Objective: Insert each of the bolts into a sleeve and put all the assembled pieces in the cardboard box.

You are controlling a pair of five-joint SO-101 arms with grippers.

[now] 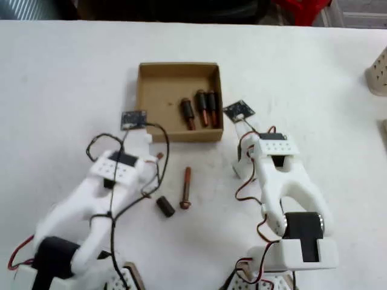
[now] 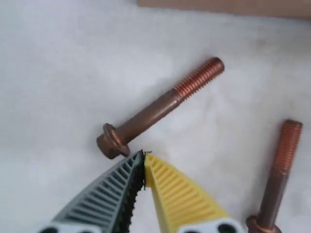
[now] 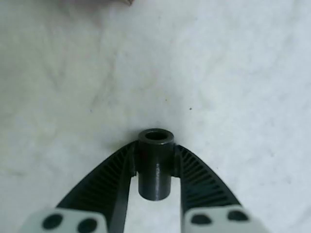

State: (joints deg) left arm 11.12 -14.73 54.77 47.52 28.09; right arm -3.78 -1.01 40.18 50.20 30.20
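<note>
The white table (image 1: 314,72) carries everything. The left arm (image 1: 91,193) and the right arm (image 1: 284,181) rise from its near edge, and each one covers its own gripper in the high view.

The cardboard box (image 1: 187,135) sits in the middle of the table, toward the far edge. Three assembled pieces (image 1: 201,109) lie in its right half.

Between the box and the near edge, a bolt (image 2: 160,107) lies flat and slanted. The left gripper (image 2: 144,158) has its grey and yellow fingers pressed together on nothing, with the tip just beside the bolt's head. A second bolt (image 1: 186,187) lies near it, between the two arms. A loose sleeve (image 1: 165,206) lies just beside the head of that bolt.

The right gripper (image 3: 155,148) pinches a black sleeve (image 3: 155,170) between its dark fingers, with the bore facing away from the wrist, over bare table.

A pale perforated object (image 1: 378,72) stands at the right edge.
</note>
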